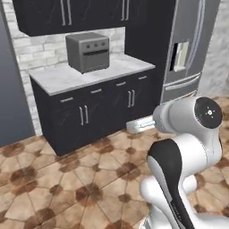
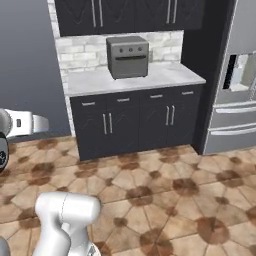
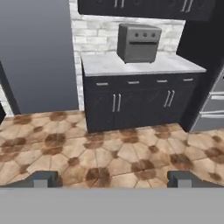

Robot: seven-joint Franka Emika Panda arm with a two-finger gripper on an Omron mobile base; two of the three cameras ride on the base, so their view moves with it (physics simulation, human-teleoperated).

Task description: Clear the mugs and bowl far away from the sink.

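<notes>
The fingers [image 3: 112,178] stood spread wide and released, grasping nothing, over the brown tiled floor [image 3: 109,153]. Ahead, a grey toaster oven [image 3: 138,42] sat on the marble table [image 3: 131,65] above dark cabinets [image 3: 131,103], against a white brick wall [image 3: 98,33]. A steel fridge [image 2: 235,85] stood to the right

Pincer [image 3: 113,179] wide open, empty, arm folded.
</notes>
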